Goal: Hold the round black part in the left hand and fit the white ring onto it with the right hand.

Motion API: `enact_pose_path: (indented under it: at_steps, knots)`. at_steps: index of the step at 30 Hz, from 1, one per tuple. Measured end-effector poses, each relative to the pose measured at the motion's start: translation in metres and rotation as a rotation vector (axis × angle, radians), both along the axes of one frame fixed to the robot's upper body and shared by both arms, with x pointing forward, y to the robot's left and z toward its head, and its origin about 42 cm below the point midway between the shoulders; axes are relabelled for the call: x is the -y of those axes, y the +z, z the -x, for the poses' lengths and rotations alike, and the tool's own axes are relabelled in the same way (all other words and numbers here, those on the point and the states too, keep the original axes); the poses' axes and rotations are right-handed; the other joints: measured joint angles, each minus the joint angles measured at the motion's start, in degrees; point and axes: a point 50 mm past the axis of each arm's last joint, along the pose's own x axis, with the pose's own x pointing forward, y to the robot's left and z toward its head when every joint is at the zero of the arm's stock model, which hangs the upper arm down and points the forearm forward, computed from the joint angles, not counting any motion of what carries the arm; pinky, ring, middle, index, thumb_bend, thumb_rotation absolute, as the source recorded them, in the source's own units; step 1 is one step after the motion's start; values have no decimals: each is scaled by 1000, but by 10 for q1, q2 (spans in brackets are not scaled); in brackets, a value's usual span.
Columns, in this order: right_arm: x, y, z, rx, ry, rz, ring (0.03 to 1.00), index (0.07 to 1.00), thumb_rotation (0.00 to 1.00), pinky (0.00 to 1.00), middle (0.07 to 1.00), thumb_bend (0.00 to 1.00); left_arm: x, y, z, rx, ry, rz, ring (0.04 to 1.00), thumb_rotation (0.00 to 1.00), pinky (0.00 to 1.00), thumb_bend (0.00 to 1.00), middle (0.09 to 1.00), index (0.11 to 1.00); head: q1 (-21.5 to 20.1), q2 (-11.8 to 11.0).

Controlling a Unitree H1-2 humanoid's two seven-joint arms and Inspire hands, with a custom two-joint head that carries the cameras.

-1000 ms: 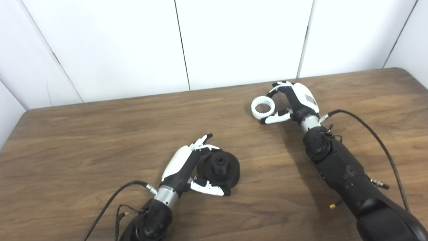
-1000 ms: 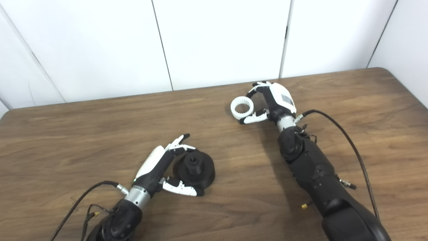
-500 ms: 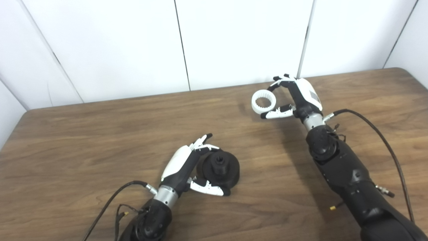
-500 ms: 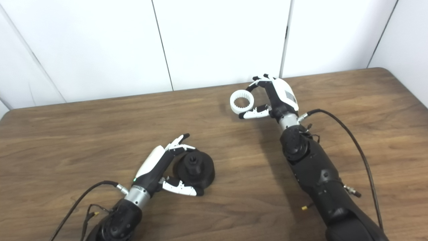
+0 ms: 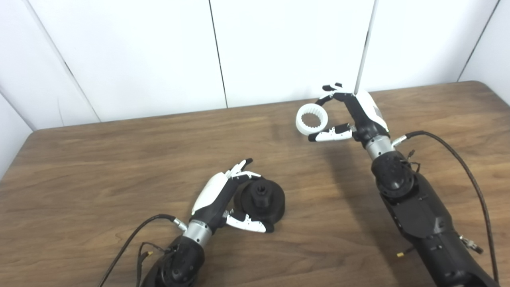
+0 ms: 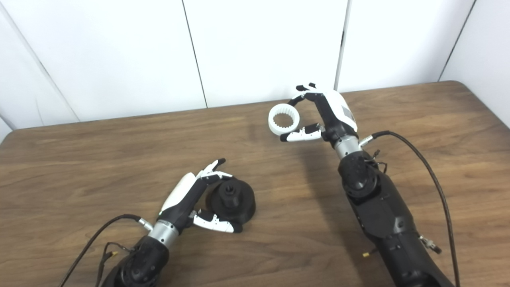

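Observation:
The round black part (image 5: 261, 199) rests on the wooden table (image 5: 99, 159) near the front centre, with a raised hub on top. My left hand (image 5: 223, 195) is closed around its left side, thumb along the front rim and fingers behind it. The white ring (image 5: 311, 121), toothed on its inside, is lifted above the far part of the table. My right hand (image 5: 354, 115) holds it between thumb and fingers, well up and to the right of the black part.
White wall panels (image 5: 279, 48) stand close behind the table's far edge. Black cables trail from both wrists, one (image 5: 462, 159) looping over the right side of the table, another (image 5: 131, 239) at the front left.
My right hand has lifted the white ring off the table and carried it slightly left. The left hand and the black part have stayed put.

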Motion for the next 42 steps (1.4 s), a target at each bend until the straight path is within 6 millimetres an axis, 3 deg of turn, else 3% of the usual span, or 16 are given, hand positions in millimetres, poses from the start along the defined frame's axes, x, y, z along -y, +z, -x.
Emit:
enact_pose_path:
  at_steps: [14, 23, 31, 42]
  knots:
    - [-8, 8, 34, 15, 91, -11, 930, 482, 141, 874, 844, 522, -1, 0, -2, 0, 3, -4, 1000, 225, 1000, 942, 1000, 644, 8, 3]
    - [-18, 16, 57, 43, 179, -41, 935, 481, 141, 935, 847, 522, -2, 0, -4, 2, 8, -4, 1000, 213, 1000, 939, 1000, 640, 13, 3]
    - [-32, 3, 76, 8, 226, -64, 918, 481, 141, 878, 847, 521, -1, 0, -11, 2, 12, -8, 1000, 217, 1000, 946, 1000, 641, 30, 4]
    - [-40, 2, 91, -7, 293, -65, 919, 481, 142, 856, 843, 521, 4, -1, -11, 4, 16, -3, 1000, 213, 1000, 949, 1000, 642, 70, 6]
